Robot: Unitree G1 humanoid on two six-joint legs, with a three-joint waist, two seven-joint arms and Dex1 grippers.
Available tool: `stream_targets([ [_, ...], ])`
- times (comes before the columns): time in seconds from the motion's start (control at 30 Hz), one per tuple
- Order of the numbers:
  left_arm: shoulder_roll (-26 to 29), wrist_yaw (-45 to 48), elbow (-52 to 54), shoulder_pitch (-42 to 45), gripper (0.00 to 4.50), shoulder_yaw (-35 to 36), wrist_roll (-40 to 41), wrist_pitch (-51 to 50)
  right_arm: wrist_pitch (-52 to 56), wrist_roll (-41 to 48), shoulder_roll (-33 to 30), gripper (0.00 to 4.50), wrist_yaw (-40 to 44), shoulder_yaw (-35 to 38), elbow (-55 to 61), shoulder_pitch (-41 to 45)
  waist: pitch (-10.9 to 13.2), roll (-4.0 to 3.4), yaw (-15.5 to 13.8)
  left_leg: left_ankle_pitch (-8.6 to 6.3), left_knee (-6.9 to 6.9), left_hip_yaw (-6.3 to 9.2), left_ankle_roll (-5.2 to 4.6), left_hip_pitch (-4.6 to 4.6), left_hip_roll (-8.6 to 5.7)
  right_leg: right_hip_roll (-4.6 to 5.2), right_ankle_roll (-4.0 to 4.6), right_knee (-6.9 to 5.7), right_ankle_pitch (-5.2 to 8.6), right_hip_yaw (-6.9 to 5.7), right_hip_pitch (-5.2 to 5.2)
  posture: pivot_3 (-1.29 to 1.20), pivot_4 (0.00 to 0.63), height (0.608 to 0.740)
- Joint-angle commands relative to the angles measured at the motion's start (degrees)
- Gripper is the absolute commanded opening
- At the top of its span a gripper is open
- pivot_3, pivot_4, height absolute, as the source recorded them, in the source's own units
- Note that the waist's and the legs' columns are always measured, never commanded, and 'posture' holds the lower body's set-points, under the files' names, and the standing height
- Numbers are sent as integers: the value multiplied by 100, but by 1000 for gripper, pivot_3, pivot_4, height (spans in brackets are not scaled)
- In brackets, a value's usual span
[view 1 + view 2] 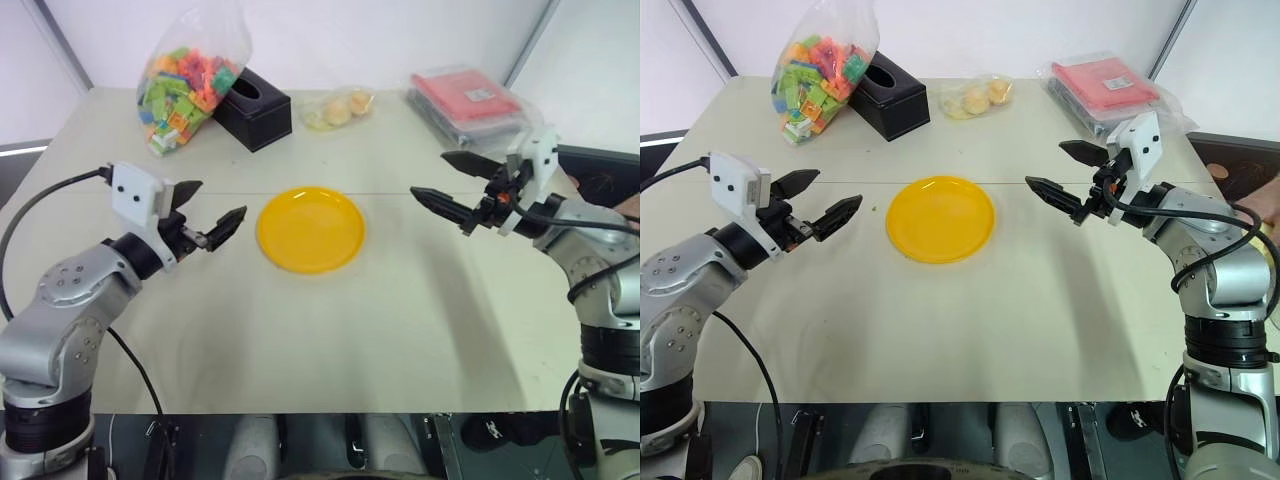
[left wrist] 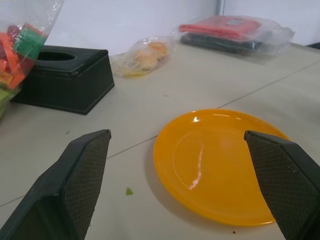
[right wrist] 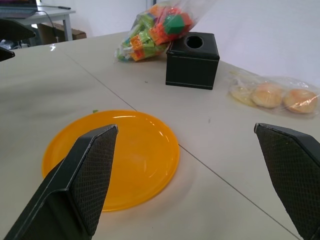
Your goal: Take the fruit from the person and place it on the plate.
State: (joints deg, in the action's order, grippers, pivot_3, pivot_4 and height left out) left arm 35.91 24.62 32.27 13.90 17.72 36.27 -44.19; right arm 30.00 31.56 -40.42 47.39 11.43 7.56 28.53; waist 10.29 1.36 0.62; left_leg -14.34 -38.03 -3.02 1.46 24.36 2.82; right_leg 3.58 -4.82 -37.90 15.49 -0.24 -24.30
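Your two grippers hang over the near half of the table [image 1: 330,350], one on each side of the plate, and both are empty. On your left, the left gripper [image 1: 208,215] points toward the plate with its two black fingers spread wide; on your right, the right gripper [image 1: 450,183] points inward the same way, also with its fingers spread wide, nothing between them. Between them you have the plate [image 1: 311,229], bright yellow-orange, lying flat on the pale tabletop with nothing on it, just in front of the seam that runs across the table. Beyond that seam, toward the far edge, you can see a black box [image 1: 253,107] with a round hole in its top, and leaning against its left side a clear bag of colored blocks [image 1: 185,85]. Just right of the box lies a small clear bag of bread buns [image 1: 338,107]. Farther right, at the far corner, sits a red and black packet [image 1: 468,103] in clear wrap. You cannot yet see the fruit you are meant to take.
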Motion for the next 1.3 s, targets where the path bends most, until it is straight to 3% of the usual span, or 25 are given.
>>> stream_targets([
  [0.03, 24, -53, 220, 63, 4480, 188, 87, 114, -59, 5, -32, 4500, -22, 69, 128, 73, 0, 0, 0, 0, 0, 0, 0, 0, 0, 0, 0, 0, 0, 0, 0, 0, 150, 731],
  [1.3, -8, -297, 304, 98, 4480, 101, 240, 59, 64, 47, -199, 4500, 45, 160, 240, -29, 0, 0, -2, 0, 0, 0, 0, 0, 0, 0, 0, 0, 0, 0, 0, 0, 150, 731],
])
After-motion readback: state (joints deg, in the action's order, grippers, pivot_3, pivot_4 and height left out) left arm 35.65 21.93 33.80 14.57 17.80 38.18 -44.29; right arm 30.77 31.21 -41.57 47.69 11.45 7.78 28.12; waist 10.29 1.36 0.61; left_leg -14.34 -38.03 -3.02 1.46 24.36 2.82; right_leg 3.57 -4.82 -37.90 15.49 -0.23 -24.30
